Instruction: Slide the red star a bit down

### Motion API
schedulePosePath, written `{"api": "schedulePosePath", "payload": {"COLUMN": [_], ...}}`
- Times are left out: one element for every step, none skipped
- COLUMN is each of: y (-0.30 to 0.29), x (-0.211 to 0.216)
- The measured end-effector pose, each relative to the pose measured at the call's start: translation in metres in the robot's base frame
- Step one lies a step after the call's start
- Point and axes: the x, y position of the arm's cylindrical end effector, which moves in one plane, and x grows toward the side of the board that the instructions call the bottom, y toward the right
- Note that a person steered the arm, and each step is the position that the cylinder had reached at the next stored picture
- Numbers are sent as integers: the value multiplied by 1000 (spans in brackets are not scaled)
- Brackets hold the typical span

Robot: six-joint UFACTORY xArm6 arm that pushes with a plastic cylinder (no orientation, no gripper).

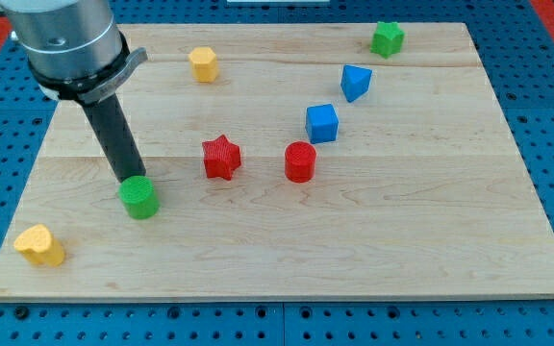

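The red star (221, 157) lies on the wooden board (287, 250), a little left of centre. A red cylinder (299, 161) stands just to its right. My tip (133, 180) is at the left, touching the top edge of a green cylinder (140, 198), well to the left of the red star. The rod rises up and to the left from the tip to the arm's grey body (65, 43).
A blue cube (322, 123) and a blue triangular block (355, 82) lie right of centre. A green star-like block (388, 38) is at the top right. A yellow block (203, 63) is at the top, another yellow block (40, 245) at the bottom left corner.
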Motion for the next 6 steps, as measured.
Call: {"api": "schedulePosePath", "payload": {"y": [-2,3,43,65,82,95], "x": [-20,-55,-78,-84,-77,-72]}}
